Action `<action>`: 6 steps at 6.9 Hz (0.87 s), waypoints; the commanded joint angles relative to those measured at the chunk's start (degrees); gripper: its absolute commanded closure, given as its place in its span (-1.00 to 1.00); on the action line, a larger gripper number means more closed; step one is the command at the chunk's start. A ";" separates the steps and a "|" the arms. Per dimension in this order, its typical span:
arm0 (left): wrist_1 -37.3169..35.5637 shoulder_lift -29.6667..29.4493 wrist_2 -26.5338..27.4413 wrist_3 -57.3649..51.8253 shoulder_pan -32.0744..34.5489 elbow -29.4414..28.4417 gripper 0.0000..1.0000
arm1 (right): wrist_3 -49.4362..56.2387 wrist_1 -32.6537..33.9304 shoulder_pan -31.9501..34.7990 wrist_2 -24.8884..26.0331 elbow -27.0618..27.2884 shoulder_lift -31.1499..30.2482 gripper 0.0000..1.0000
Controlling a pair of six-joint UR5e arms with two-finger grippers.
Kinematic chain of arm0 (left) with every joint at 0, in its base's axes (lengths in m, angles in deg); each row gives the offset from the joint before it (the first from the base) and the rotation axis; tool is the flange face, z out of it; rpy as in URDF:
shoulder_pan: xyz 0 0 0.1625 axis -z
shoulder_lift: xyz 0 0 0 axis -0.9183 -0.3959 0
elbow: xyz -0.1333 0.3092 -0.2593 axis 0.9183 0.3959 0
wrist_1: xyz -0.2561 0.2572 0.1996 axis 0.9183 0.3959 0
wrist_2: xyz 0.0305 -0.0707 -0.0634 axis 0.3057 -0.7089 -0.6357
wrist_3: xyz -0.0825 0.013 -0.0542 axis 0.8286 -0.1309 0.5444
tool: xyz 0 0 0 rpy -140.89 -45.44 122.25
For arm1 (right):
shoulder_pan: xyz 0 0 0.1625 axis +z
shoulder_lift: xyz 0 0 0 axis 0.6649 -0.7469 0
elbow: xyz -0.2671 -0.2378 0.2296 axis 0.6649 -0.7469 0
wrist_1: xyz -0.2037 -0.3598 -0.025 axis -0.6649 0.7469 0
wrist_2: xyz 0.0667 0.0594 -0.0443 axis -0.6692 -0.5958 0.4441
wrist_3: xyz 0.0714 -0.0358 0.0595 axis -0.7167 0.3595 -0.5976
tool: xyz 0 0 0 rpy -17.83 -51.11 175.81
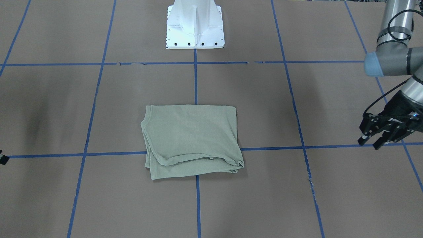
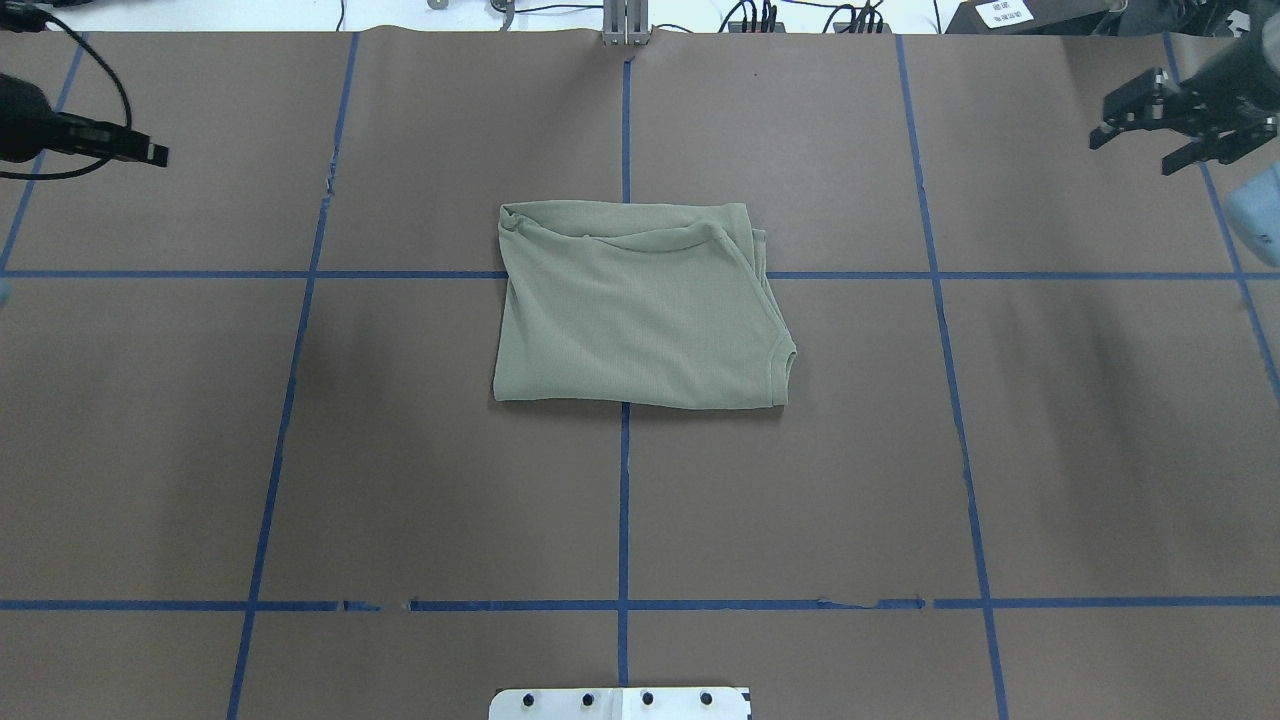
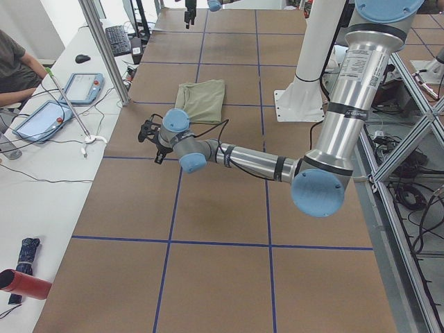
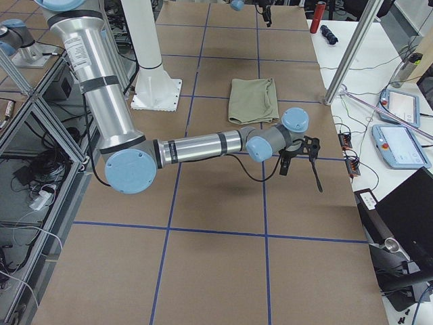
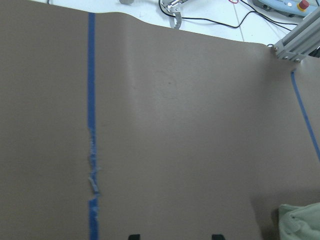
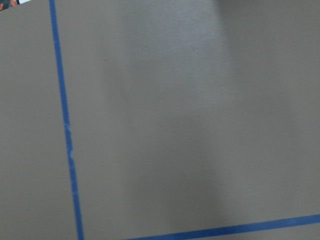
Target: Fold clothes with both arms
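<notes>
Overhead exterior view shows the sage-green shirt point(image 2: 640, 310) folded into a compact rectangle and lying flat in the middle of the brown table point(image 2: 400, 450), across the blue tape lines point(image 2: 624, 500). The shirt is between the two grippers and well apart from the fingers of both; neither touches it. The right gripper point(image 2: 1132, 155) hangs over the far right part of the table, and its two fingers stand apart with nothing between them. In the exterior front-facing view the left gripper point(image 1: 369, 144) is on the other side of the shirt, also with its fingers apart and holding nothing. In the left wrist-mounted view only the fingertips point(image 5: 133, 236) show at the bottom edge, separated, and a corner of the shirt appears beyond the right one.
</notes>
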 commanded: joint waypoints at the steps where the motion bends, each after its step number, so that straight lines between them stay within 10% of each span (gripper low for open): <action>1: -9.38 6.32 -5.76 -20.77 10.36 1.62 -0.15 | 15.03 3.03 5.03 -0.78 0.03 -5.24 -1.00; 4: -24.06 6.52 -8.96 -28.47 17.42 1.88 -0.19 | 35.64 15.34 10.93 -0.43 2.82 -8.84 -1.00; 5: -24.80 7.65 -8.96 -28.67 17.79 1.71 -0.92 | 35.75 19.01 10.94 -0.43 6.24 -9.64 -1.00; 6: -25.07 8.18 -9.13 -28.59 17.88 1.71 -1.00 | 36.27 25.66 10.25 0.44 10.71 -9.56 -1.00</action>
